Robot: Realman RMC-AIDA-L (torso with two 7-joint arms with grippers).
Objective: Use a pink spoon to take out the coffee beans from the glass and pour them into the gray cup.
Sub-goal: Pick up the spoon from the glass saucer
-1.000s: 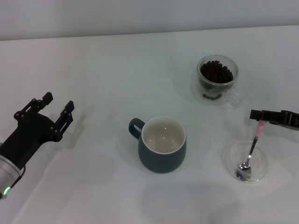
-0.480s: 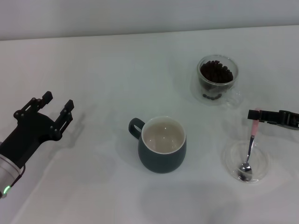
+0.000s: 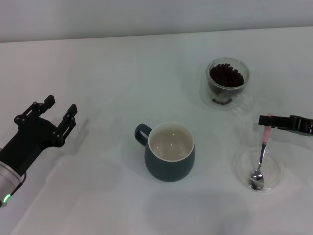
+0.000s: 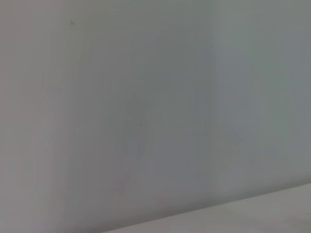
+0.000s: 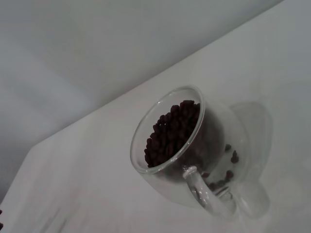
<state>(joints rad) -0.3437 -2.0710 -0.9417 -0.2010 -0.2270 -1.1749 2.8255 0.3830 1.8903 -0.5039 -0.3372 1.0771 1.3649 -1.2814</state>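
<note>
The pink spoon stands steeply, its metal bowl resting in a shallow clear dish at the right. My right gripper reaches in from the right edge and is closing around the top of the pink handle. The glass with the coffee beans stands behind the dish; the right wrist view shows the glass and its beans close up. In the middle sits the gray cup, off-white and bare inside, handle to the left. My left gripper rests open at the far left.
The white table runs back to a pale wall. A few beans lie between the glass's double walls. The left wrist view shows only a blank pale surface.
The spoon's handle has swung a little to the left, so the spoon now stands steeper, with its bowl still in the dish. The left arm has not moved.
</note>
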